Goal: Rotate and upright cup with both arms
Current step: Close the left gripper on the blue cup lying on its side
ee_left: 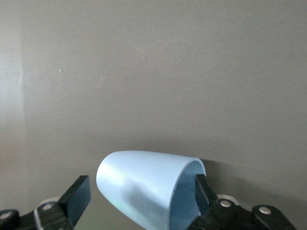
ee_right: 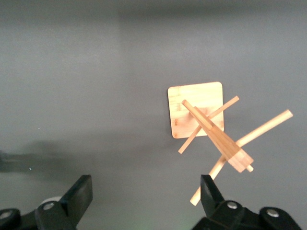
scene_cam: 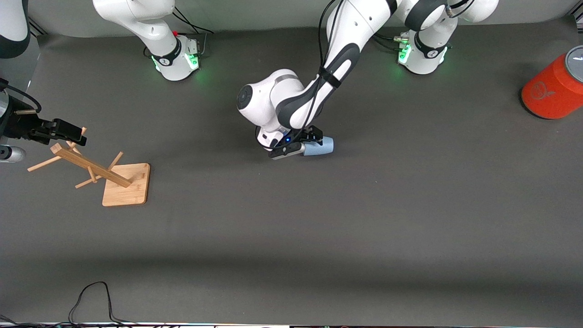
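Observation:
The light blue cup (scene_cam: 320,146) lies on its side on the dark mat near the table's middle. My left gripper (scene_cam: 304,142) is low at the cup's open end. In the left wrist view the cup (ee_left: 139,184) lies between the open fingers: one finger (ee_left: 203,191) sits inside the cup's mouth against the wall, and the other (ee_left: 76,197) stands apart from the cup's outer side. My right gripper (scene_cam: 75,134) is open and empty, up in the air over the wooden rack at the right arm's end. The right wrist view shows it (ee_right: 144,197) holding nothing.
An upright wooden peg rack (scene_cam: 91,166) on a square wooden base (scene_cam: 126,184) stands under the right gripper; it also shows in the right wrist view (ee_right: 211,129). A large orange can (scene_cam: 553,89) stands at the left arm's end of the table. A black cable (scene_cam: 91,296) loops at the near edge.

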